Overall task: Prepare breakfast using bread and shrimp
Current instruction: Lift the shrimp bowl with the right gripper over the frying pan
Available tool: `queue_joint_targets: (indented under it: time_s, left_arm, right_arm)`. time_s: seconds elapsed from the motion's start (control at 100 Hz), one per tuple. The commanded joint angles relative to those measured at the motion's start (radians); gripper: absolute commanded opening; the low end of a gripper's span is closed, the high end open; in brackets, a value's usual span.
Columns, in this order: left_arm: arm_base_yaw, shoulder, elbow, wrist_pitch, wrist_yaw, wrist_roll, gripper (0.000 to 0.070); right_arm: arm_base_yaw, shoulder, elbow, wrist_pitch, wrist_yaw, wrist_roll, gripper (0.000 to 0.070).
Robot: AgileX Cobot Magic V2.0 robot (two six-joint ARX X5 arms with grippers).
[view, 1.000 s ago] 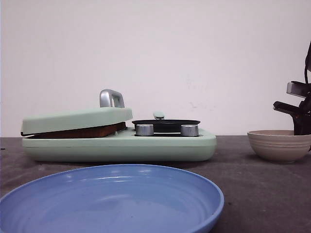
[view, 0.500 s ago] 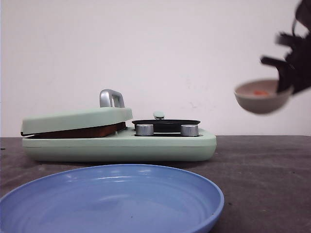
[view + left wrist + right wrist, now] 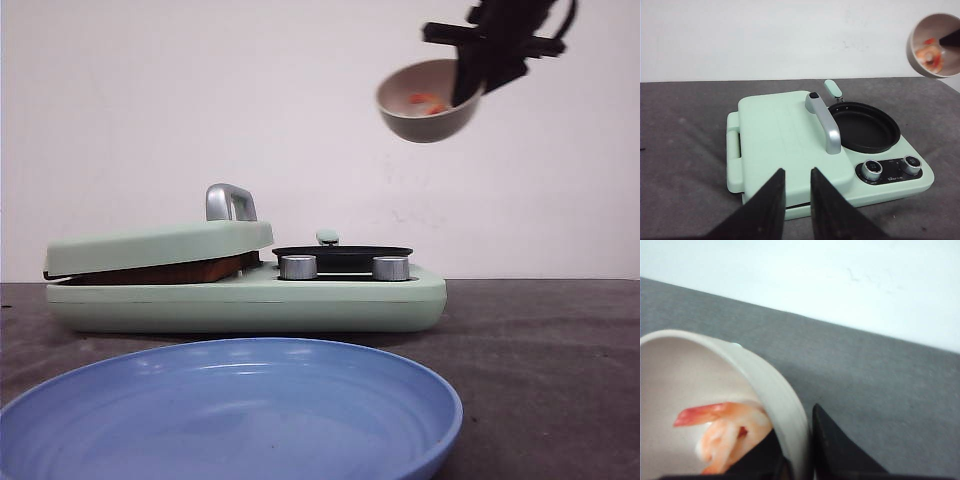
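My right gripper [image 3: 470, 75] pinches the rim of the beige bowl [image 3: 428, 103], one finger inside, one outside, holding it tilted high above the black pan [image 3: 342, 252]. Shrimp [image 3: 725, 432] lie in the bowl. My left gripper [image 3: 797, 200] hangs near the green cooker [image 3: 785, 145], fingers a narrow gap apart, holding nothing. Bread [image 3: 165, 271] sits under the cooker's lid, its brown crust showing. Blue plate [image 3: 230, 410] is nearest me.
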Motion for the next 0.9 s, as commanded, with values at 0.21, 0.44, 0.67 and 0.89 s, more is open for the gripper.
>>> queue_joint_targets:
  time_s: [0.21, 0.44, 0.67, 0.89]
  left_arm:
    - [-0.003, 0.002, 0.002, 0.009, -0.002, 0.042, 0.0023]
    - [-0.003, 0.002, 0.002, 0.009, -0.002, 0.061, 0.0023]
    - [-0.003, 0.002, 0.002, 0.007, -0.002, 0.061, 0.0023]
    - [-0.003, 0.002, 0.002, 0.001, -0.002, 0.061, 0.0023]
  right_arm:
    - [0.048, 0.09, 0.024, 0.088, 0.022, -0.005, 0.0]
    - [0.086, 0.169, 0.024, 0.148, 0.029, -0.027, 0.0]
    - [0.142, 0.227, 0.024, 0.222, 0.138, -0.172, 0.0]
    - [0.194, 0.247, 0.024, 0.347, 0.285, -0.406, 0.0]
